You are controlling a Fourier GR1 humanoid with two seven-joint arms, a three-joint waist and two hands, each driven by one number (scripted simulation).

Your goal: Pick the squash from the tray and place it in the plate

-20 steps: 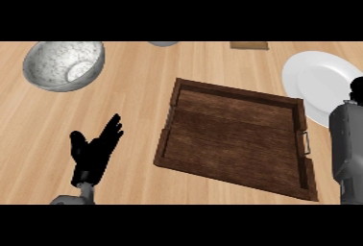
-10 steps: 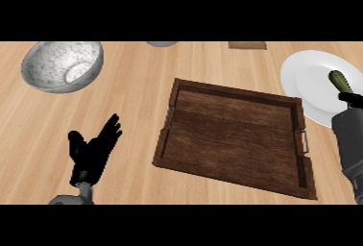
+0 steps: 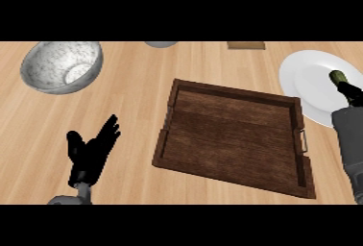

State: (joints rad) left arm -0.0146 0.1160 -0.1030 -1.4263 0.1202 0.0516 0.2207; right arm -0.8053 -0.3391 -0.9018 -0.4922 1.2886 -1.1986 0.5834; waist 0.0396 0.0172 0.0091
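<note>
A dark green squash (image 3: 337,77) shows its end over the white plate (image 3: 308,84) at the right edge of the head view. My right hand (image 3: 353,93) is curled round the squash, hiding most of it, and reaches over the plate from its near side. The brown wooden tray (image 3: 234,137) lies in the middle of the counter with nothing in it. Near the lower left, my left hand (image 3: 92,151) rests open with its fingers up, well apart from the tray.
A speckled metal bowl (image 3: 62,66) stands at the back left. A grey round object (image 3: 162,43) and a brown block (image 3: 246,45) are cut off at the far edge. Light wood counter surrounds the tray.
My right hand has moved a little left over the plate, and the squash's end has come into sight above it. The left hand and tray have stayed put.
</note>
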